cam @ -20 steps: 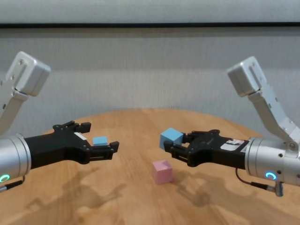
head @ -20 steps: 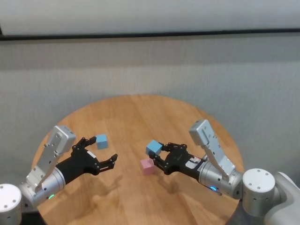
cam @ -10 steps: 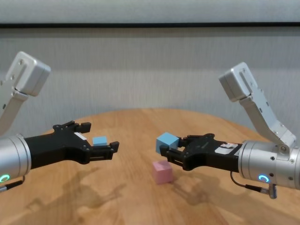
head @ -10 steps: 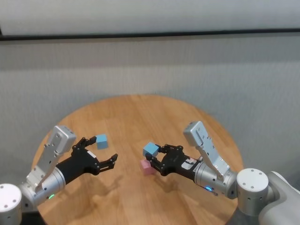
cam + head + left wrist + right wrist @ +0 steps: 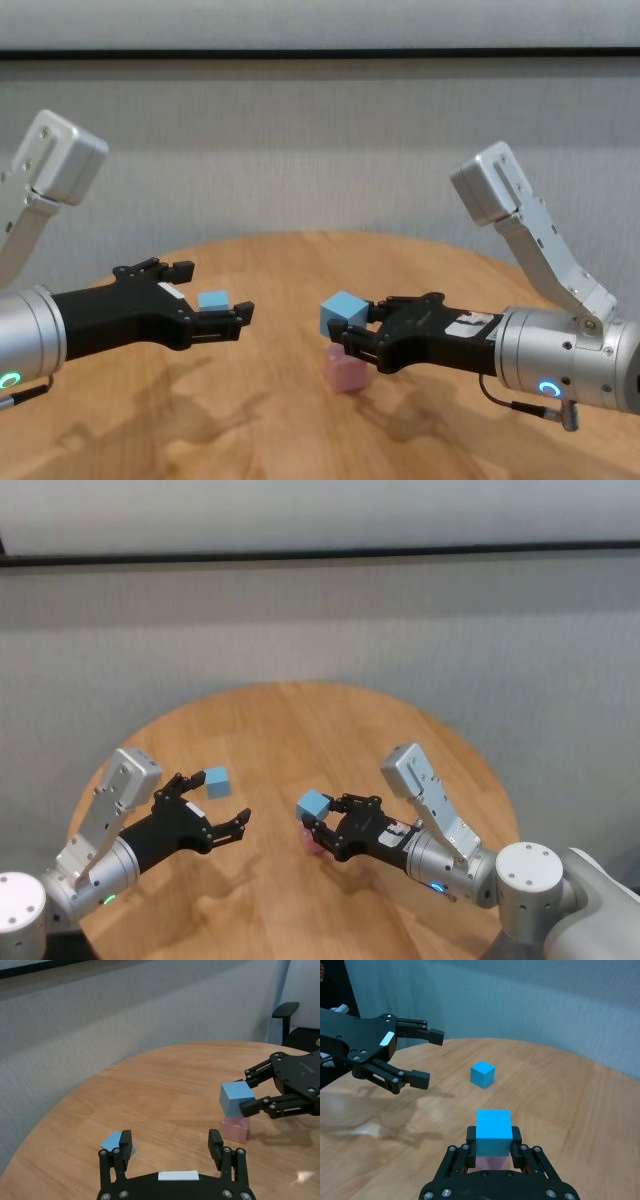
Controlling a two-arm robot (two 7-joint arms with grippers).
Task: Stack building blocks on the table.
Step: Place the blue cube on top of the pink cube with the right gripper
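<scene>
My right gripper is shut on a light blue block and holds it directly over the pale pink block, which rests on the round wooden table. In the left wrist view the blue block sits slightly tilted just above the pink one; I cannot tell if they touch. A second light blue block lies on the table by my left gripper, which is open, empty and hovering beside it. The right wrist view shows the held block between the fingers.
A grey wall stands behind the table. The table's far half holds the second light blue block. A dark office chair shows beyond the table in the left wrist view.
My right gripper has moved left with the blue block, from beside the pink block to right over it. The left arm has not moved.
</scene>
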